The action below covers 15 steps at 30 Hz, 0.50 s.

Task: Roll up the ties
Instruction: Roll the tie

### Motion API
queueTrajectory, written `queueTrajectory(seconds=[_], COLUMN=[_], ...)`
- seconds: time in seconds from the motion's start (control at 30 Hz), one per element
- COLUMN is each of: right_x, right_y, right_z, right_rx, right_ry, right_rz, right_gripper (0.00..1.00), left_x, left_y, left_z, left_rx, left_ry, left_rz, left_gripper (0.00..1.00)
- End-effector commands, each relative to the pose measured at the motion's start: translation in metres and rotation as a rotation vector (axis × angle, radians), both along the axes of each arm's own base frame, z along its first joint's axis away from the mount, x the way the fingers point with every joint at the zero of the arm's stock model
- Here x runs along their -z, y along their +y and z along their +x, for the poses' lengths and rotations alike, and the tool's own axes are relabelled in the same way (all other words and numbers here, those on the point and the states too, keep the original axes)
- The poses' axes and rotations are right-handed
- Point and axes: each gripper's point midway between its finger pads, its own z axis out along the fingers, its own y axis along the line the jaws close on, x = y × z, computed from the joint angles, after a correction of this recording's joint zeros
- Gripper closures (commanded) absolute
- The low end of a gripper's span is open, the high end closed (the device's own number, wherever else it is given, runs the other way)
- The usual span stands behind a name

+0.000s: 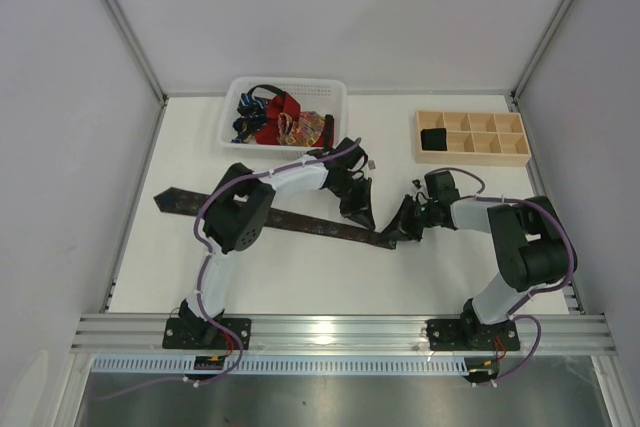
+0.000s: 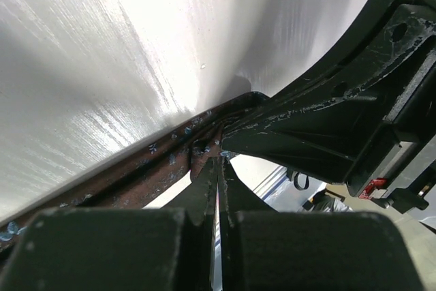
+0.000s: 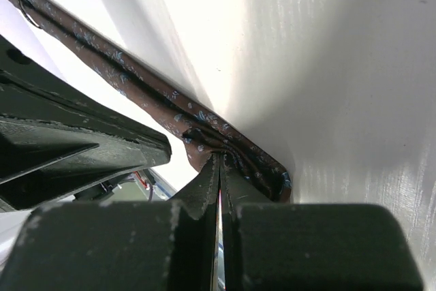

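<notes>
A dark brown tie (image 1: 320,228) with a fine blue pattern lies slanted across the white table, its wide pointed tip at the left. My left gripper (image 1: 364,221) is shut on the tie near its narrow right end. In the left wrist view the fabric (image 2: 136,175) bunches at the closed tips of the left gripper (image 2: 219,163). My right gripper (image 1: 398,236) is shut on the folded narrow end just beside it. The right wrist view shows the tie (image 3: 136,83) pinched at the tips of the right gripper (image 3: 219,157). More ties (image 1: 278,119), red, blue and orange-patterned, lie heaped in the basket.
A white mesh basket (image 1: 330,97) stands at the back centre. A pale wooden tray (image 1: 490,150) with square compartments sits at the back right, with a dark roll (image 1: 433,137) in its left compartment. Each wrist view shows the other gripper close by.
</notes>
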Motion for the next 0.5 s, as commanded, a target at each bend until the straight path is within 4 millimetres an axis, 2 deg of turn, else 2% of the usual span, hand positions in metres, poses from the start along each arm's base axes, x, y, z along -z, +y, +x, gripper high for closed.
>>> queueTrajectory(seconds=[0.0,0.2,0.4,0.47], right_x=[-0.007,-0.028,-0.046,-0.052], right_y=[0.001,0.002,-0.003,-0.009], right_z=[0.014,0.020,0.014,0.010], right_rx=[0.000,0.008,-0.013,-0.021], right_ry=[-0.063,-0.097,-0.111,-0.127], right_rz=[-0.006,0.010,0.002,-0.017], right_gripper=[1.00,1.00,1.00,0.92], left_x=[-0.029,-0.010,0.000,0.000], left_y=[-0.008,-0.013,-0.008,-0.006], left_z=[-0.008,-0.022,-0.012,-0.007], left_rx=[0.016,0.014,-0.008,-0.017], left_ry=[-0.014,0.047,0.047,0.045], left_rz=[-0.068,-0.081,-0.063,-0.065], left_gripper=[0.99,0.99,0.99,0.99])
